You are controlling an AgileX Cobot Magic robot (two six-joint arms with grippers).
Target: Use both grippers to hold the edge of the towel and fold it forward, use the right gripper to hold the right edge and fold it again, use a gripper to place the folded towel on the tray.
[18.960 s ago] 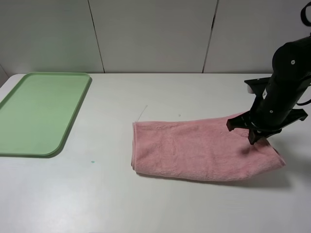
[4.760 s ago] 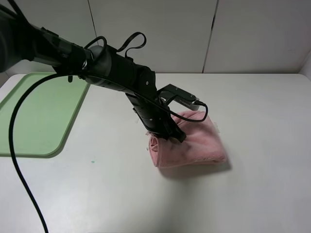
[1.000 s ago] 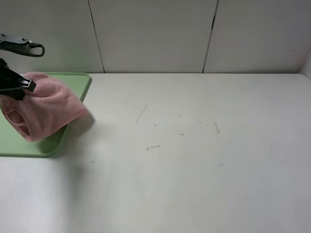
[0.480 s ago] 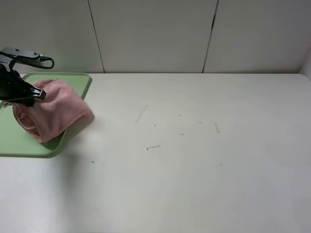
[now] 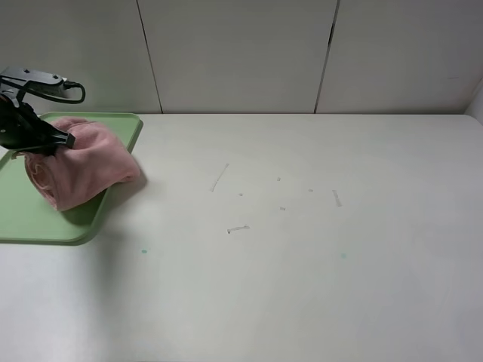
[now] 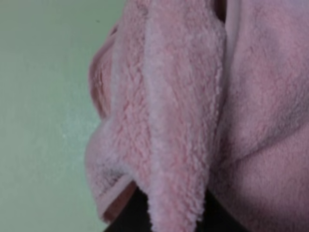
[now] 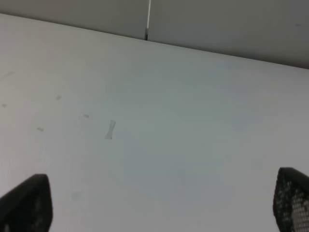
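The black left gripper (image 5: 62,140) is clamped on the pink, fluffy terry-cloth towel (image 5: 79,169), its dark fingers pinching the upper folds of the bundle, which bulges down and outward from the grip as a thick, rounded wad; from the wrist camera the towel (image 6: 193,111) fills about two thirds of the view, soft looped pile in layered folds with a rolled edge, and only a sliver of a black finger (image 6: 130,217) shows at its base. Directly beneath the gripper lies the flat light-green plastic tray (image 5: 30,219) with rounded corners and a low raised rim; the towel's lower part sits over the tray's right edge, one side spilling past the rim toward the matte white table (image 5: 302,249), though whether it already rests on the tray cannot be told. The right gripper (image 7: 159,208) is held wide apart, its two black, textured fingertips (image 7: 26,203) at opposite sides of the wrist view with nothing between them, above bare table
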